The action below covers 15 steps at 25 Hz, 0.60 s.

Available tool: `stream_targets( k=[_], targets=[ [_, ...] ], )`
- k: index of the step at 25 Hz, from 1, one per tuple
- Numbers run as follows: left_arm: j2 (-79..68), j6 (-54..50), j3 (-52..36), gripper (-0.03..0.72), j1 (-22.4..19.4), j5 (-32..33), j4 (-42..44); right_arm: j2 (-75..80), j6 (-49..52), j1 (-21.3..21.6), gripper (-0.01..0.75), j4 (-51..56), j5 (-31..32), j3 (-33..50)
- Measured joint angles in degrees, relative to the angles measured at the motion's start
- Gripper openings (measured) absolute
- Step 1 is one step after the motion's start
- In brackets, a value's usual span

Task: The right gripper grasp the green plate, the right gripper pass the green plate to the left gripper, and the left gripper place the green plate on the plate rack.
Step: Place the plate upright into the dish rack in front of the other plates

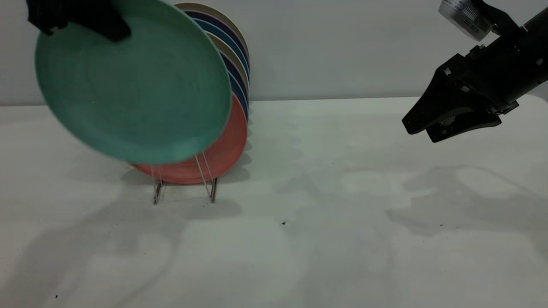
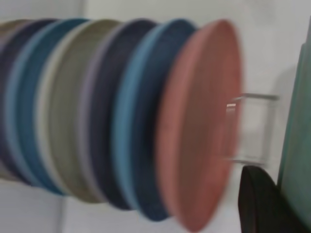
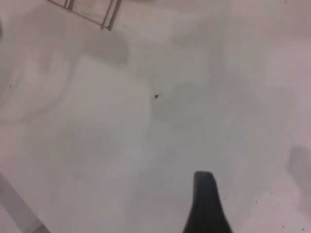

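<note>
My left gripper [image 1: 107, 25] is at the top left, shut on the upper rim of the green plate [image 1: 132, 81]. It holds the plate tilted in the air, just in front of the plate rack [image 1: 205, 179] and above its front wire loops. In the left wrist view one black finger [image 2: 260, 199] lies against the green plate [image 2: 296, 145], with a rack wire [image 2: 252, 97] between it and the salmon-pink plate [image 2: 204, 126]. My right gripper [image 1: 419, 130] is empty and open, high at the far right, away from the plate. Its wrist view shows one finger [image 3: 206, 204] over bare table.
The rack holds several upright plates: a salmon-pink plate [image 1: 222, 145] in front, then dark blue [image 1: 239, 90] and beige ones behind. The white table [image 1: 321, 222] spreads between rack and right arm. The rack's foot [image 3: 90, 9] shows in the right wrist view.
</note>
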<state>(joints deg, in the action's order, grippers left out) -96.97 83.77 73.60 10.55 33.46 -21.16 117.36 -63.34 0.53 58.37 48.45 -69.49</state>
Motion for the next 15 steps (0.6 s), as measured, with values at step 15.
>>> stream_targets(
  k=[15],
  targets=[
    [-0.06, 4.75, 0.00, 0.107, 2.33, -10.73, 0.26, 0.00, 0.11, 0.00, 0.567, -0.34, -0.21, 0.00]
  ],
)
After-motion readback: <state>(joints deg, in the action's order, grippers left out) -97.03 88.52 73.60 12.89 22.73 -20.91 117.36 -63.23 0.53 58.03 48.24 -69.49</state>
